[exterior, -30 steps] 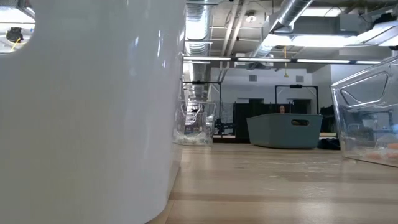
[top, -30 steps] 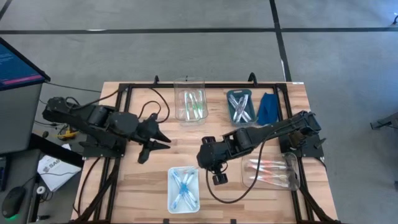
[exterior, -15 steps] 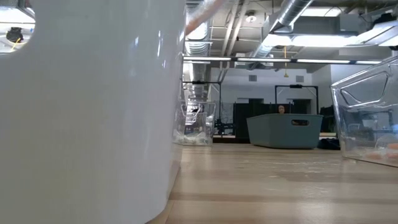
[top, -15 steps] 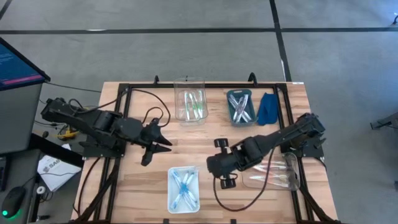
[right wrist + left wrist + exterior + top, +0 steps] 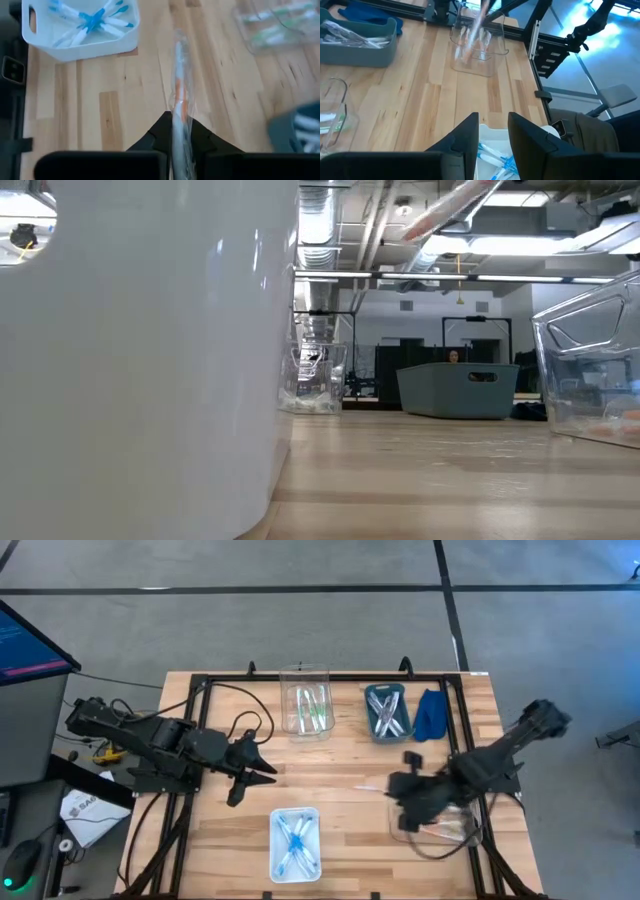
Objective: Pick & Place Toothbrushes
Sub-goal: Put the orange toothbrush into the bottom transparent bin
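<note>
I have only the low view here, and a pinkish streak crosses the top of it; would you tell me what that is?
Observer: It is an orange toothbrush, gripped in the shut right hand, as the right wrist view shows.
Operator: Thank you. Where over the table is that hand?
Observer: Seen from above, it hangs at the edge of the clear bin on the table's right side.
Operator: And the other arm?
Observer: The left hand is open and empty, over the table's left-middle, near the white tray of blue toothbrushes.
</note>
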